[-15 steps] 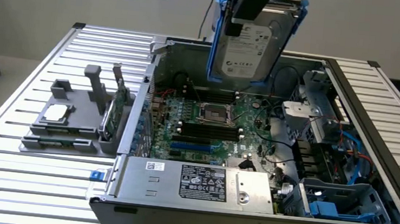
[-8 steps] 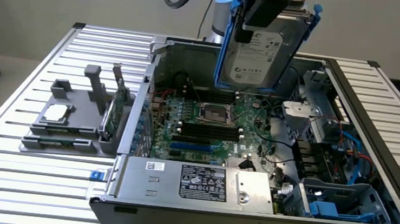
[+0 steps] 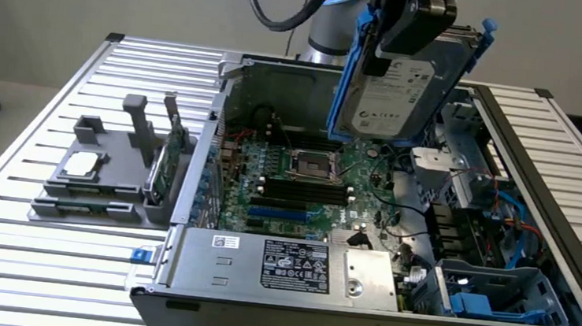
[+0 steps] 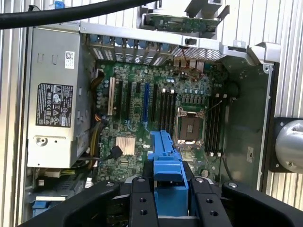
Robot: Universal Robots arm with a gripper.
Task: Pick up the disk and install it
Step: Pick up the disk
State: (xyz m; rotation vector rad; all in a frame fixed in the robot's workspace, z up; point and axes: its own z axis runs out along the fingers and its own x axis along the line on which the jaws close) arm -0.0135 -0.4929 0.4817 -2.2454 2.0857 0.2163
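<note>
Black gripper [image 3: 414, 23] hardware is seen at the upper centre-right of the exterior view, closed on the disk [image 3: 398, 89]. In the wrist view, the disk's blue carrier [image 4: 166, 165] is shown clamped between the 2 black fingers [image 4: 141, 201]. The disk is held on edge and slightly tilted, raised above the open computer case [image 3: 256, 318]. Its silver face and white label are turned toward the exterior camera, and blue carrier rails are visible along both long edges.

A black cable [image 3: 273, 11] is looped at the upper centre of the exterior frame, just beside the grey arm [image 3: 328, 44].

Below the disk, the green motherboard [image 3: 289, 179] is exposed inside the case, with the processor socket [image 3: 309, 163] near its middle. A silver power supply [image 3: 293, 266] with a black-and-white label is set along the lower centre of the frame. A blue drive cage [image 3: 501, 296] is found in the lower right corner of the case.

At the left of the exterior frame, well apart from the gripper, a grey fixture [image 3: 99, 186] is placed on the slatted metal table [image 3: 19, 266]. A small square silver chip [image 3: 82, 163] is laid flat on it, and a green circuit card [image 3: 172, 160] is stood on edge at the side nearest the case.
</note>
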